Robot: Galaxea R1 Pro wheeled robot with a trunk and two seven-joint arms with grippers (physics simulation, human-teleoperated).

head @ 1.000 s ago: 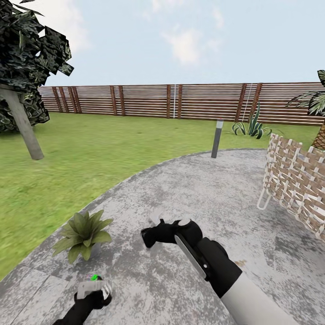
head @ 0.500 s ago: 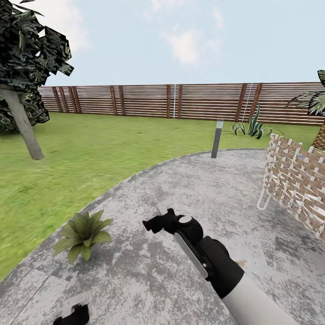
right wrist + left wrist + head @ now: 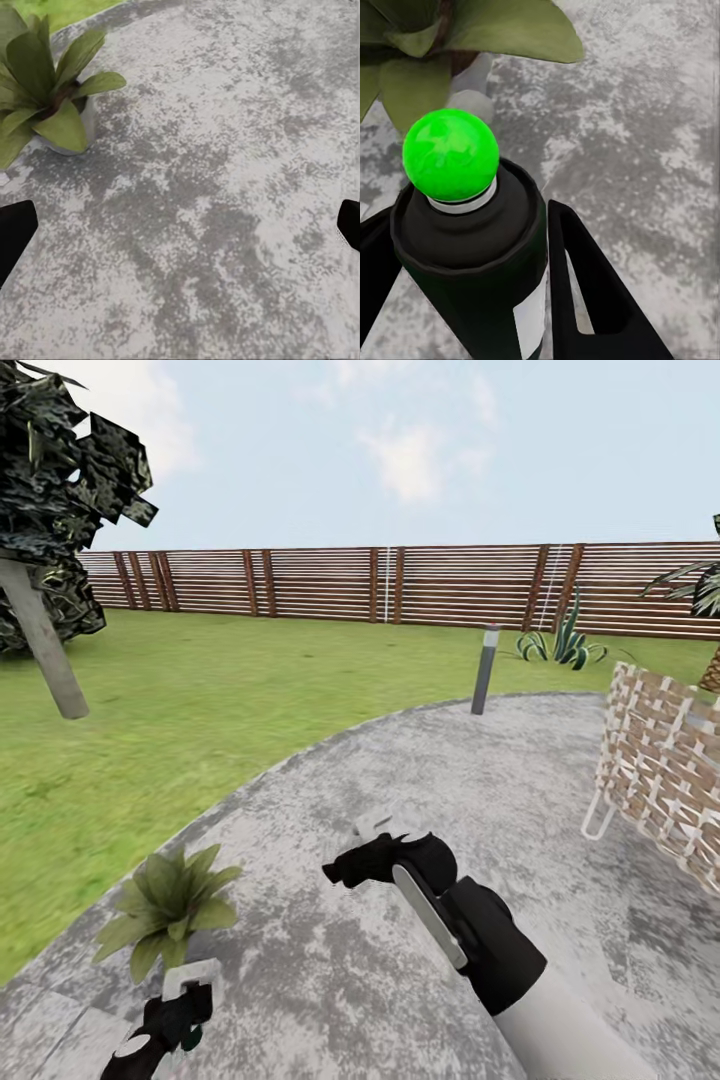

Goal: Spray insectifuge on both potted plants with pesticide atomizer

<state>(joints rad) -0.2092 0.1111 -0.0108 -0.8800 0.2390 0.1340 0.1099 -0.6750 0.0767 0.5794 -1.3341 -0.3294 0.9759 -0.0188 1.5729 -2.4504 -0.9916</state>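
Left tool [image 3: 472, 262] closed around pesticide atomizer [image 3: 472, 247], just beside potted plant [image 3: 165, 905] on grey paving [image 3: 450, 780]. Right tool [image 3: 345, 872] spread wide open, holding nothing.

Outdoor garden, simulated render. Green lawn [image 3: 200, 700] ringed by brown horizontal-slat wooden fence [image 3: 400, 585], open sky above. Curved grey stone paving [image 3: 420, 810] under the right gripper [image 3: 345, 865]; potted plant [image 3: 165, 905] just left of it, grey bollard lamp [image 3: 485, 668] beyond, woven chair [image 3: 665, 765] to its right.
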